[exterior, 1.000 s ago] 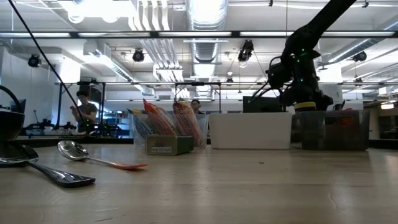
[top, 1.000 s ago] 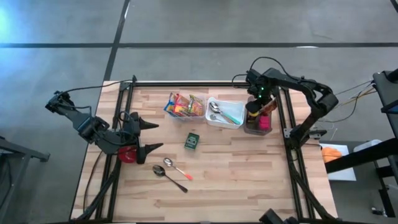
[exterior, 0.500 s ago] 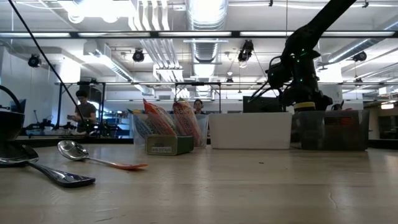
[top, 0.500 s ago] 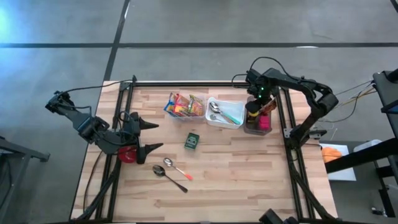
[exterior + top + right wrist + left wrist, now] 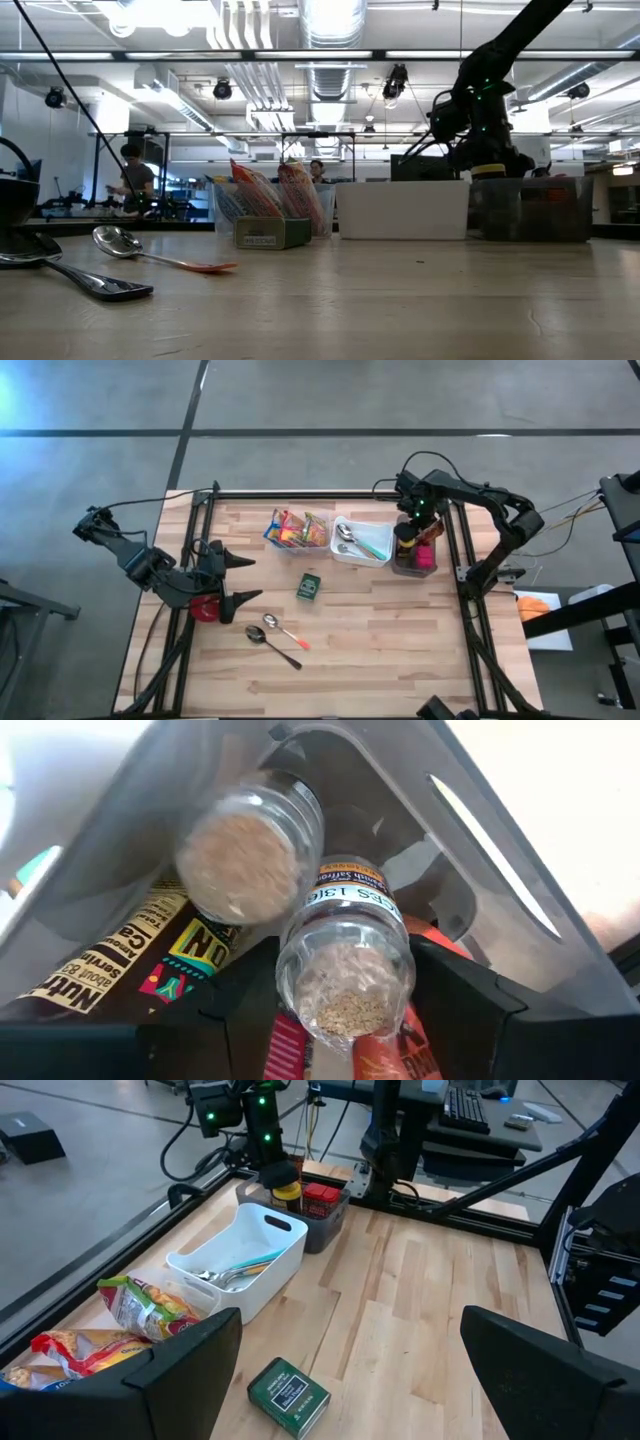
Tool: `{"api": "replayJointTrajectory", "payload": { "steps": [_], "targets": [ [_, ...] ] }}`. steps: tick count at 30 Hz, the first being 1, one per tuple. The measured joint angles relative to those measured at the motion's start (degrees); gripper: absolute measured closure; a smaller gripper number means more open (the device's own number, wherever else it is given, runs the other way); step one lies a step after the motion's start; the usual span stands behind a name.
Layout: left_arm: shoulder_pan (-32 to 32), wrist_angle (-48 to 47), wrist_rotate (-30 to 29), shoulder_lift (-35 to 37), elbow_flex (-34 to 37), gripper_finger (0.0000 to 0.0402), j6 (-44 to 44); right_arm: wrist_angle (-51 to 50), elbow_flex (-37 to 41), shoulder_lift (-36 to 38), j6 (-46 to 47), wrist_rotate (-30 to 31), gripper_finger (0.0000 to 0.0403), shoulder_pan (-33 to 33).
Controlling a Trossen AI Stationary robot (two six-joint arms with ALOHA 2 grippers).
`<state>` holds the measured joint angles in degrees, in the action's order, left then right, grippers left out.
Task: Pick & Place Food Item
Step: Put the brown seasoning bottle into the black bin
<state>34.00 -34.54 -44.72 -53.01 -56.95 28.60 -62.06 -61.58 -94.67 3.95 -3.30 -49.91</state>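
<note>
Over the dark bin [image 5: 424, 560] at the table's back right edge, the right gripper [image 5: 407, 536] points down with a spice jar [image 5: 345, 965] between its part-open fingers; whether they grip it cannot be told. Beside the spoons [image 5: 272, 633] near the table's left edge, the left gripper [image 5: 238, 578] waits, fingers wide apart, empty.

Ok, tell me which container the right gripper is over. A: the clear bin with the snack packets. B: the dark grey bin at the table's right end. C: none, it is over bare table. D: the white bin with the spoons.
B: in the high view the right gripper hangs over the dark grey bin, with the white bin beside it.
</note>
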Motion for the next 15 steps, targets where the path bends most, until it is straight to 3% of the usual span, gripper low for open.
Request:
{"api": "replayJointTrajectory", "payload": {
  "steps": [15],
  "targets": [
    [0.0, 0.0, 0.0, 0.0, 0.0, 0.0020, 0.0, -0.1, 0.0, 0.0, 0.5, -0.2, 0.0115, 0.0]
  ]
}}
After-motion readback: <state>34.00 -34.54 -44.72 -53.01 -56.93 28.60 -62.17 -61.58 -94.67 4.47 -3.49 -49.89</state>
